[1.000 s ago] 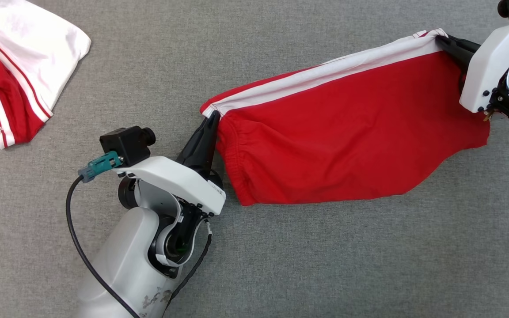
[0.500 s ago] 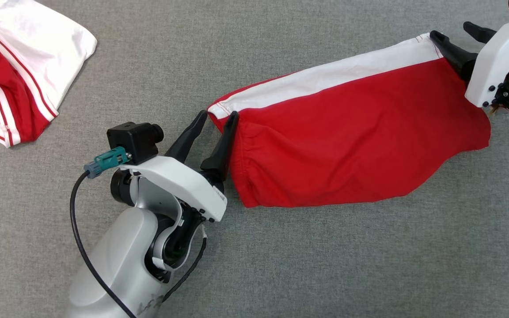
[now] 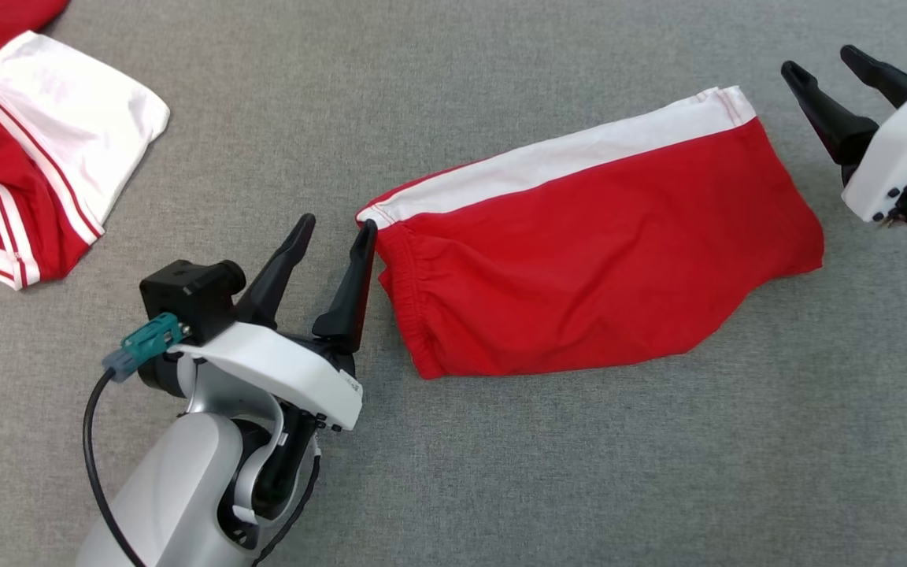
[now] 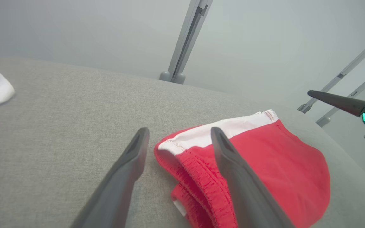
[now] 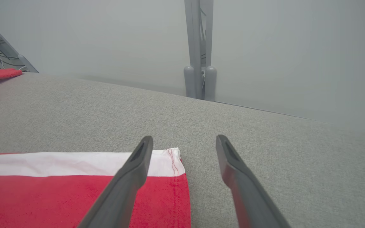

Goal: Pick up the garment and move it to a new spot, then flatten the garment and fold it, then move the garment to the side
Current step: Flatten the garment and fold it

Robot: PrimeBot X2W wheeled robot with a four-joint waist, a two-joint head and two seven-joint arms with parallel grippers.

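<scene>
The garment is a pair of red shorts with a white side stripe, lying folded on the grey cloth surface. Its elastic waistband points at my left gripper, which stands open just beside that end, one finger close to the fabric's corner. My right gripper is open too, a short way off the hem end at the upper right, holding nothing. The left wrist view shows the waistband between and beyond my open left gripper. In the right wrist view the hem corner lies under my open right gripper.
Another red and white garment lies bunched at the upper left corner of the surface. Grey metal posts stand beyond the far edge. Bare grey cloth stretches in front of the shorts.
Both grippers have opened and let go of the shorts' two ends. The shorts have dropped flat onto the surface, and both grippers have drawn back a little from them.
</scene>
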